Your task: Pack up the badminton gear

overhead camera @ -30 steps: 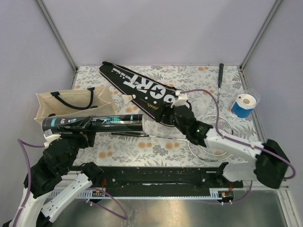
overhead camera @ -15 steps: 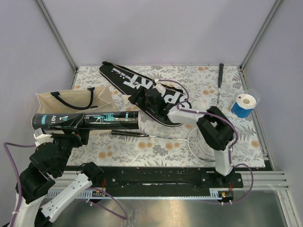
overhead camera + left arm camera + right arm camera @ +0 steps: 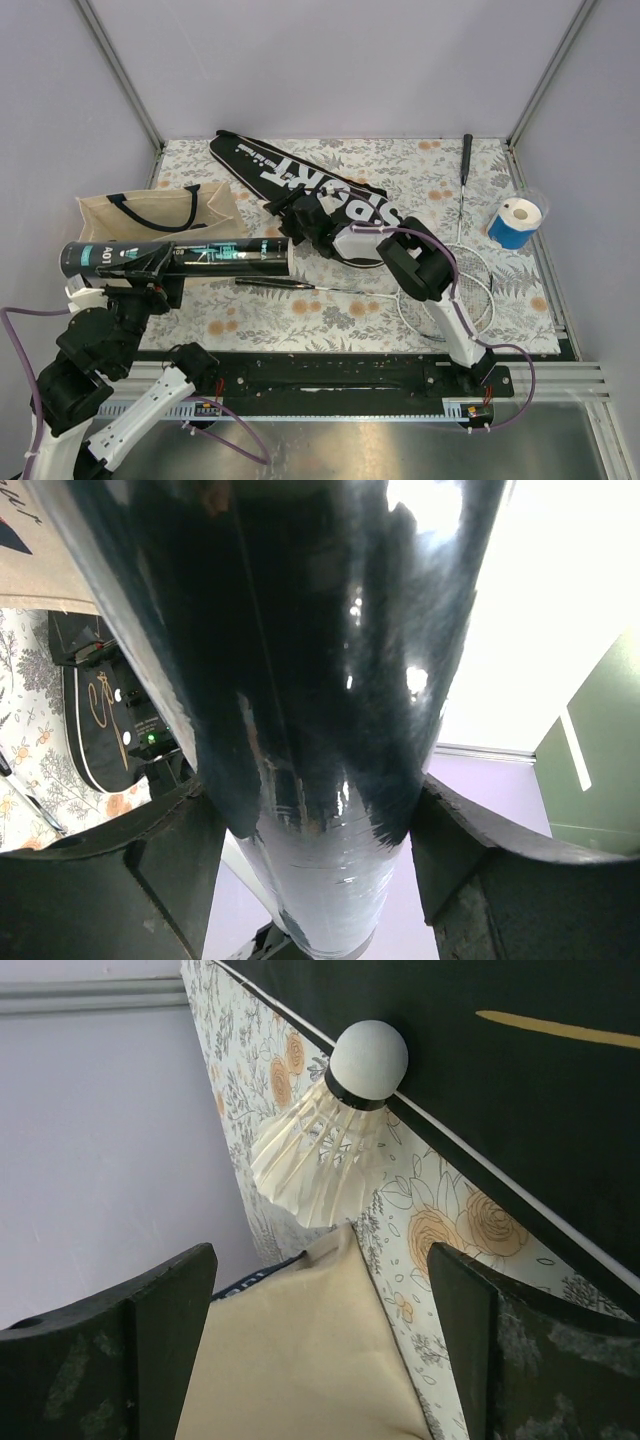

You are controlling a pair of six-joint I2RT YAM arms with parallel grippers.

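My left gripper (image 3: pixel 150 272) is shut on the long black tube with teal print (image 3: pixel 190 256) and holds it level above the table's left side. In the left wrist view the tube (image 3: pixel 300 680) fills the gap between my fingers (image 3: pixel 315 880). My right gripper (image 3: pixel 290 213) is open over the left edge of the black "SPORT" cover (image 3: pixel 300 180). In the right wrist view a white shuttlecock (image 3: pixel 330 1150) lies against the cover's edge (image 3: pixel 500 1080), just beyond my open fingers (image 3: pixel 320 1350). It is hidden by my right gripper in the top view (image 3: pixel 269 207). The silver racket (image 3: pixel 450 285) lies at front right.
The beige tote bag (image 3: pixel 150 215) stands at the left, behind the tube; its corner (image 3: pixel 300 1360) lies beyond my right fingers. A blue and white roll (image 3: pixel 515 222) is at the right edge. A second thin black handle (image 3: pixel 466 160) lies at the back right.
My right arm has swung left across the cover to the shuttlecock beside the bag. My left arm has shifted the tube a little to the left.
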